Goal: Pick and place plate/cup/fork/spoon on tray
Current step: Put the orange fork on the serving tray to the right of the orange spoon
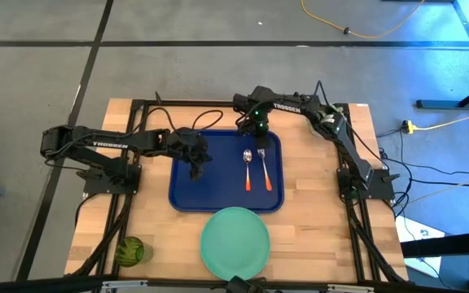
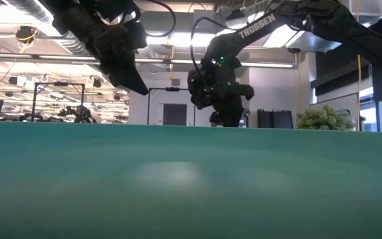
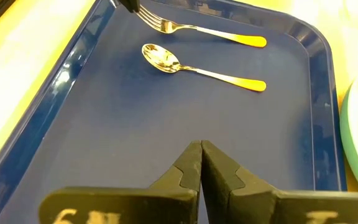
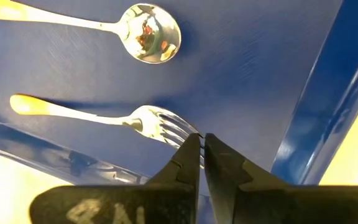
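Note:
The dark blue tray (image 1: pixel 187 195) lies mid-table. On its right half the spoon (image 1: pixel 248 167) and the fork (image 1: pixel 263 168) lie side by side, orange handles toward the near edge. My right gripper (image 4: pixel 201 142) hangs shut over the tray's far right corner, tips pointing steeply down at the fork's tines (image 4: pixel 166 127). My left gripper (image 3: pixel 201 149) hovers shut over the tray's left half, holding nothing. The mint-green plate (image 1: pixel 234 242) rests on the table by the near edge. The dark-green cup (image 1: pixel 130 251) stands at the near left corner. My right gripper has its shut tips right at the outer end of the fork's tines (image 4: pixel 182 134), coming from above. I cannot tell whether they touch. The fork lies flat on the tray beside the spoon.
The tray's left and near parts (image 3: pixel 135 118) are bare. Bare wood lies between the tray and the table's left and right edges. In the low view the plate's rim (image 2: pixel 191 179) fills the foreground and hides the tray.

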`<state>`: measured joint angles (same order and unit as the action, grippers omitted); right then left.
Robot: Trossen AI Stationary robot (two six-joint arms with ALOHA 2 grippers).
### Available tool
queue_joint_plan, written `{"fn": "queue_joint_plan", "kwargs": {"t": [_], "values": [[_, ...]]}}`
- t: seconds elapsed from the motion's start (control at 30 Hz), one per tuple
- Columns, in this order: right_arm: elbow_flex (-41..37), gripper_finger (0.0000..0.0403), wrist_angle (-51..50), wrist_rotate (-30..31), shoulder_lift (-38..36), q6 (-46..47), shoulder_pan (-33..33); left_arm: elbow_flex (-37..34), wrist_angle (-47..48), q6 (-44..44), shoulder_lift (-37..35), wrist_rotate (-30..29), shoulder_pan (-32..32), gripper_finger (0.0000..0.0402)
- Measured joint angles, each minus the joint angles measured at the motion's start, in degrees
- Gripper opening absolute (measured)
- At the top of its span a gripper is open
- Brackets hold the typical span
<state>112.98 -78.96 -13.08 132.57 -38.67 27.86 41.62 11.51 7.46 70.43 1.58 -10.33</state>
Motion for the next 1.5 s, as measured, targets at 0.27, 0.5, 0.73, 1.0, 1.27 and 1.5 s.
{"fn": "queue_joint_plan", "kwargs": {"t": [0.27,0.5,0.73,1.0,1.27,1.5], "values": [[-0.47,0.0005,1.05,0.0,0.0,-0.19,0.04,-0.02,0.0,-0.03,0.0,0.0,0.0,0.0],[-0.47,0.0019,1.31,0.0,0.0,-0.19,0.04,-0.01,0.0,0.0,0.0,0.0,0.0,0.0],[-0.47,0.0023,1.36,-0.02,0.0,-0.17,0.04,-0.02,0.0,0.0,0.0,0.0,0.0,0.0],[-0.49,0.0023,1.38,0.01,0.0,0.94,0.18,-0.01,0.0,0.0,0.0,0.02,0.01,0.0],[-0.49,0.0006,1.38,0.0,0.0,1.23,0.24,0.0,0.02,0.0,0.0,0.0,0.02,0.0],[-0.49,0.0022,1.38,0.0,0.0,1.37,0.24,0.01,0.0,-0.02,0.0,0.02,0.01,0.0]]}}
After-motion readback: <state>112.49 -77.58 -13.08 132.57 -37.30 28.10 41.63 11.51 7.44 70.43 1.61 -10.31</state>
